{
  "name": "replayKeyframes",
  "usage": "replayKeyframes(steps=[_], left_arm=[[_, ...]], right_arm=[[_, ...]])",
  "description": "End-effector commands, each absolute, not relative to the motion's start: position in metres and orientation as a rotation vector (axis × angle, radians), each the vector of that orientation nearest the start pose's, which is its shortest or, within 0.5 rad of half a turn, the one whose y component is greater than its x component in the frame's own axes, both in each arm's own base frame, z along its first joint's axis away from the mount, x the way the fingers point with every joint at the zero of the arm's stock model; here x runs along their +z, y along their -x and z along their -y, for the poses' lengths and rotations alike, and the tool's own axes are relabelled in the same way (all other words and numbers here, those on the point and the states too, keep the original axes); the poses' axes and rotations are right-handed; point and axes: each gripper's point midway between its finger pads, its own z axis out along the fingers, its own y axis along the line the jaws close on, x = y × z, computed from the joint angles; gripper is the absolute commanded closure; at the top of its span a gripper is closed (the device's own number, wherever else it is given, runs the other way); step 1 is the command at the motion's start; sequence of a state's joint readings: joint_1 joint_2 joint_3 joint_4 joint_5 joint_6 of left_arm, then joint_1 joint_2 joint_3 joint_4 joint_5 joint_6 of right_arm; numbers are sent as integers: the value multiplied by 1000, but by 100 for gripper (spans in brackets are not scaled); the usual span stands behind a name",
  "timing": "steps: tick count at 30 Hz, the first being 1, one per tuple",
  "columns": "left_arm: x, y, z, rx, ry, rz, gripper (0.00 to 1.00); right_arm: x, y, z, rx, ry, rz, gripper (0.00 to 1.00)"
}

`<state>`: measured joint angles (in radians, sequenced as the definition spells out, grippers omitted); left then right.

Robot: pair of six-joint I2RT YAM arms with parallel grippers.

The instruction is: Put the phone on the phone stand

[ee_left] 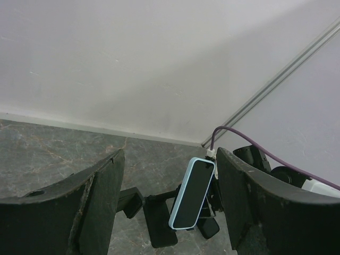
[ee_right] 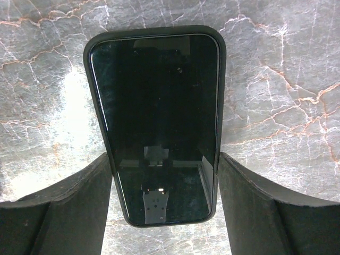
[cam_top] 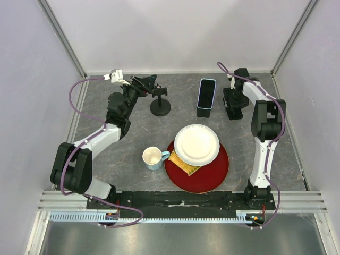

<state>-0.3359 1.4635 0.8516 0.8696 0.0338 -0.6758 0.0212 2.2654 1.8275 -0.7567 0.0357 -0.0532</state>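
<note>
1. Tabletop (cam_top: 133, 159): the right arm at the far right carries the black phone (ee_right: 159, 106). The phone stand (cam_top: 160, 106) lies to its left, beyond a blue-cased phone (cam_top: 207, 91).
2. Black phone: long axis rises from the fingertips toward the wrist.
3. Right pincer (ee_right: 164, 156): clamped on the black phone's edges.
4. Left pincer (ee_left: 170, 151): wide and empty, nearer the stand.

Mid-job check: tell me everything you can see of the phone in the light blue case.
The phone in the light blue case has a dark, unlit screen framed by a pale blue, round-cornered rim. It leans tilted back on a small black stand near the far edge of the table, right of the round-based stand. Neither gripper touches it; the right gripper beside it closes on a separate dark-cased phone.
</note>
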Motion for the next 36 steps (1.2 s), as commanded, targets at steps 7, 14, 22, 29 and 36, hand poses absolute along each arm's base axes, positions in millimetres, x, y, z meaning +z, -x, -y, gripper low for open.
replayKeyframes(steps=[7,14,22,29,36], left_arm=[[351,-435,197,-958,149,-1271,24],[353,-442,227,-1054,32,-1327,25],[355,-442,274,-1146,-157,-1378,27],[363,-430,324,-1209,-330,-1381,27],[355,-419,366,-1220,-434,-1399,27]], right_arm=[[28,-501,4,-137,22,-2613,100],[60,-511,15,-115,-108,-2451,100],[133,-511,29,125,-258,-2104,100],[213,-496,0,308,-188,-1817,100],[283,-478,-51,678,-131,-1591,100]])
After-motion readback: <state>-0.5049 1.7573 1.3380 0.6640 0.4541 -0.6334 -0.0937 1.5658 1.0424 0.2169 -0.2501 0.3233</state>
